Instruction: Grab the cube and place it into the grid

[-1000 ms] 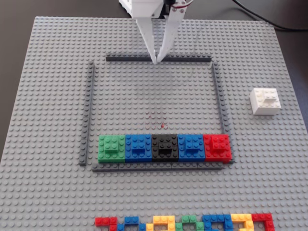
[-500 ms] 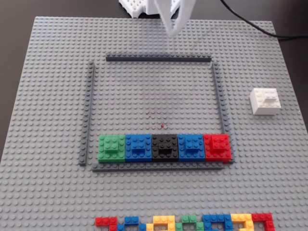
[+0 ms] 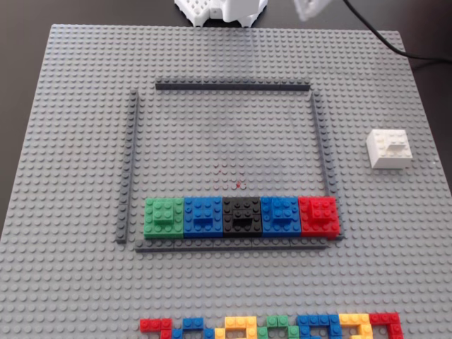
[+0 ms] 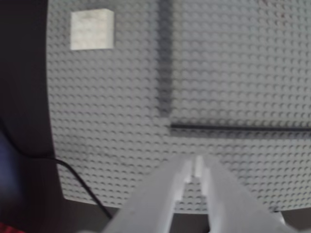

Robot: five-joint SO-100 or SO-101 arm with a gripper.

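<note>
Right of the grid (image 3: pixel 226 152), outside its frame, on bare baseplate (image 3: pixel 70 141): white cube (image 3: pixel 388 149), untouched.
From the fixed view: only a blurred white piece of the gripper (image 3: pixel 309 7) at the top edge, well apart from the cube; five coloured blocks (image 3: pixel 241 215) lined along the grid's near side. From the wrist view: gripper (image 4: pixel 196 167) empty, jaws nearly pressed together, low in frame just beyond the frame corner (image 4: pixel 164 118); cube (image 4: pixel 92 30) far off at upper left.
</note>
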